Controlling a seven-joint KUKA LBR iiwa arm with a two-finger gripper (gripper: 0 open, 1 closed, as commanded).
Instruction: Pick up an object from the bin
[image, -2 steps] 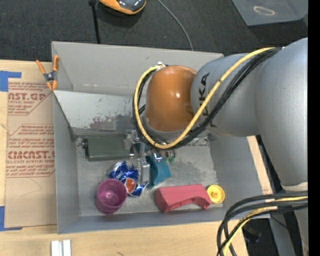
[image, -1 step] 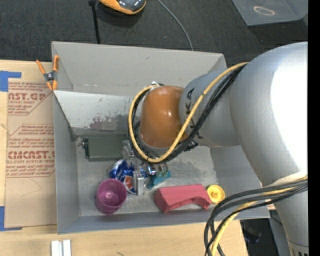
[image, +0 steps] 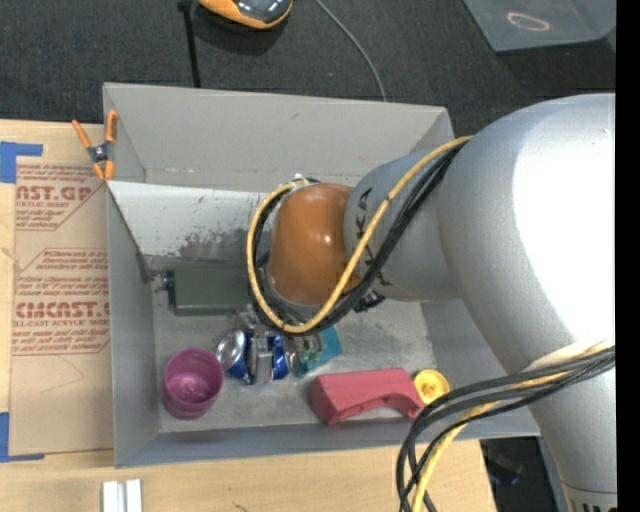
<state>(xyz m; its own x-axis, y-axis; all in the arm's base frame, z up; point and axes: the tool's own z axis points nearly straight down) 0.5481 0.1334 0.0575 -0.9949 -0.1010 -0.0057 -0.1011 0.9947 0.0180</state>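
Note:
My gripper (image: 272, 340) reaches down under the arm's orange cover in the middle of the bin, right over a crushed blue and silver can (image: 240, 358). A small teal thing (image: 325, 345) lies just right of the can, partly hidden by the arm. The gripper's lower end merges with the can, so I cannot make out whether anything is held.
A purple cup (image: 192, 381) stands at the bin's front left. A dark grey-green box (image: 208, 287) lies against the left back slope. A pink handle-shaped thing (image: 362, 394) with a yellow cap (image: 431, 384) lies at the front right. The arm covers the bin's right side.

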